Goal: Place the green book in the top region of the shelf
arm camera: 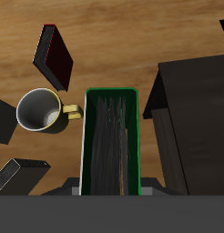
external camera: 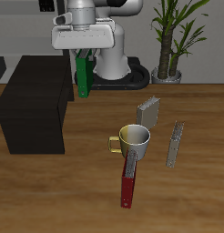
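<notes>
A dark red book [external camera: 129, 181] lies closest to the exterior camera on the bench [external camera: 196, 191]. My hand [external camera: 84, 56] is clenched on the green book [external camera: 84, 75], which hangs upright in the air just beside the shelf [external camera: 34, 105], at the book's three o'clock. I judge the book rides too low: moving it sideways could knock its lower edge on the shelf's wall. Only the wrist view shows the book's page edges [arm camera: 110, 146]; only the exterior view shows its height above the bench.
</notes>
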Tool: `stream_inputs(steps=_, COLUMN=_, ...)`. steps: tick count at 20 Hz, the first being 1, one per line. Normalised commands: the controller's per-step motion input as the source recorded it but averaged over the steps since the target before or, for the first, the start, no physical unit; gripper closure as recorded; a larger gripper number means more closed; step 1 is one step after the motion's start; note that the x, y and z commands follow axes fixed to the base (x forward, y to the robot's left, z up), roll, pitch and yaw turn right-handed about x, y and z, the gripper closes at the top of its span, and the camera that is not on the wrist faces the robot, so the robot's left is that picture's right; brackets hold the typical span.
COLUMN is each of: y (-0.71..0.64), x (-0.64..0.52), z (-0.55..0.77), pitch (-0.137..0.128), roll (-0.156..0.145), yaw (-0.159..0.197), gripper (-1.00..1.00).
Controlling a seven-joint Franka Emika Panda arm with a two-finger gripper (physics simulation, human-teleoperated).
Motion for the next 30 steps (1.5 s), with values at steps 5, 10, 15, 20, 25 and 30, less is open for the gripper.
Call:
stream_inputs(steps=5, y=0.04, x=-0.43, z=0.01, pitch=-0.105, roll=-0.136, yaw=0.095, gripper=1.00)
stream_inputs(steps=10, y=0.10, x=-0.27, z=-0.10, pitch=0.012, roll=0.006, yaw=-0.036, gripper=1.00)
stream_inputs(steps=15, y=0.17, x=-0.44, z=-0.10, pitch=-0.026, roll=0.014, yaw=0.071, gripper=1.00)
stream_inputs(steps=20, y=-0.02, x=-0.34, z=0.00, pitch=-0.062, roll=-0.074, yaw=0.119, gripper=1.00)
stream_inputs(steps=25, y=0.01, x=-0.14, z=0.08, pitch=-0.010, roll=-0.090, yaw=0.099, gripper=1.00)
stream_inputs(steps=30, y=0.02, x=-0.12, z=-0.01, pitch=-0.015, roll=-0.052, yaw=0.107, gripper=1.00)
